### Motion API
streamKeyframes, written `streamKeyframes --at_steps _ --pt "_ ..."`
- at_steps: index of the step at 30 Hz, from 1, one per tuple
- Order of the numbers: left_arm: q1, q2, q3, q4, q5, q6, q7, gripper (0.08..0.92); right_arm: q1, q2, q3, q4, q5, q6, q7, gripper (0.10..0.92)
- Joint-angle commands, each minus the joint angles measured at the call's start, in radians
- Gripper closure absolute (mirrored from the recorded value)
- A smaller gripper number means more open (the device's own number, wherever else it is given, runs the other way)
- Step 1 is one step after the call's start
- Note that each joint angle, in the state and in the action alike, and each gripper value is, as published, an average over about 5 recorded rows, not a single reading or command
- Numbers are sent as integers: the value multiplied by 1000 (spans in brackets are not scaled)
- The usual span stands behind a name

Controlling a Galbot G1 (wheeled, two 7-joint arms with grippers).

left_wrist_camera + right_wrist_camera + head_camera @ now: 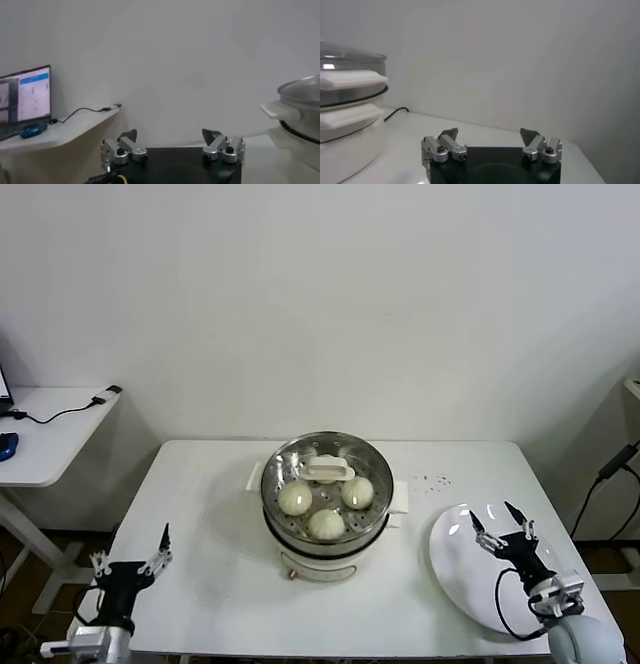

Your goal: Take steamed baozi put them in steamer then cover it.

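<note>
**Resting both arms wide of the covered pot**

Sitting at the middle of my white table (200, 514), the steamer (327, 539) has the cover (327, 471) seated on its rim, whitish handle toward the back. Through the glass I see three steamed baozi (326, 524) on the perforated tray; whether a fourth sits under the handle I cannot tell.

My left gripper (132, 561) hangs at the table's front-left edge, fingers spread apart and holding nothing, with bare tabletop between it and the pot. My right gripper (504, 531) hovers over the white plate (455, 564) near the front-right corner, fingers likewise spread and empty, well apart from the steamer's white side handle (399, 497).

A side desk (45, 434) with a cable stands beyond the left edge.
</note>
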Motion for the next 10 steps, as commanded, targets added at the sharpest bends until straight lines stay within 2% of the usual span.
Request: streamKeyframes --at_steps 1,10 --pt "35 -31 -61 26 -60 -74 25 177 -32 0 17 18 32 -5 -18 203" --pt "37 -32 -54 11 -14 -87 45 177 -30 7 20 16 34 -4 -19 203"
